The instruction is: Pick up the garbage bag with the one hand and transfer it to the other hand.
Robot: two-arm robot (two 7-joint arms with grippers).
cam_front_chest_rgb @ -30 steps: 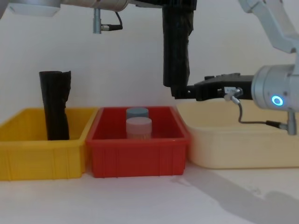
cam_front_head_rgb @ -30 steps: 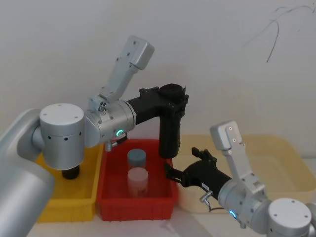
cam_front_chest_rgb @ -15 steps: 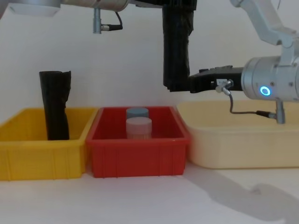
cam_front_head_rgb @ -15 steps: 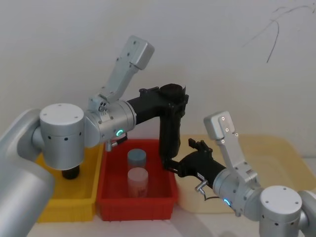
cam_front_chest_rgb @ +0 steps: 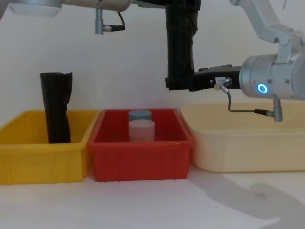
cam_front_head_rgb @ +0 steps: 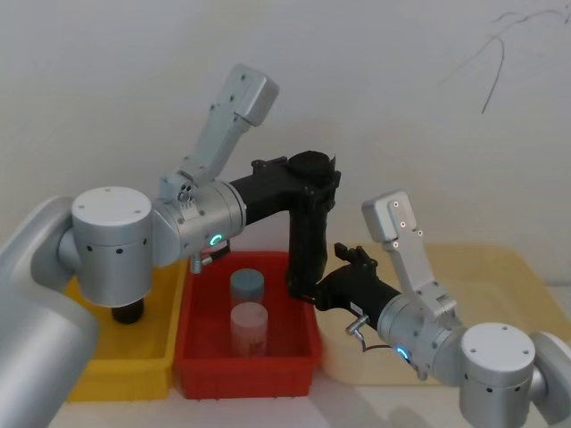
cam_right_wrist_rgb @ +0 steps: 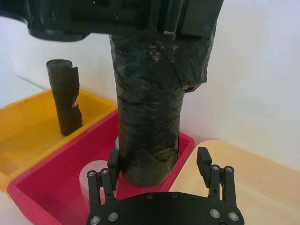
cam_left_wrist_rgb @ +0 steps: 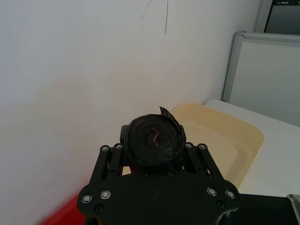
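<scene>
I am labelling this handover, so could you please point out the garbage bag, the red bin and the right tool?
garbage bag point(cam_front_chest_rgb: 180, 52), chest view, middle of the roll.
red bin point(cam_front_chest_rgb: 143, 160), chest view, front wall.
right tool point(cam_right_wrist_rgb: 158, 156), right wrist view, midway between its fingertips.

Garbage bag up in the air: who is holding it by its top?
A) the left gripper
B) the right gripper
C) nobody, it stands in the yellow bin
A: the left gripper is clamped on the top end of the garbage bag, which hangs upright, while the right gripper sits open with a finger on each side of the bag's bottom end.
</scene>
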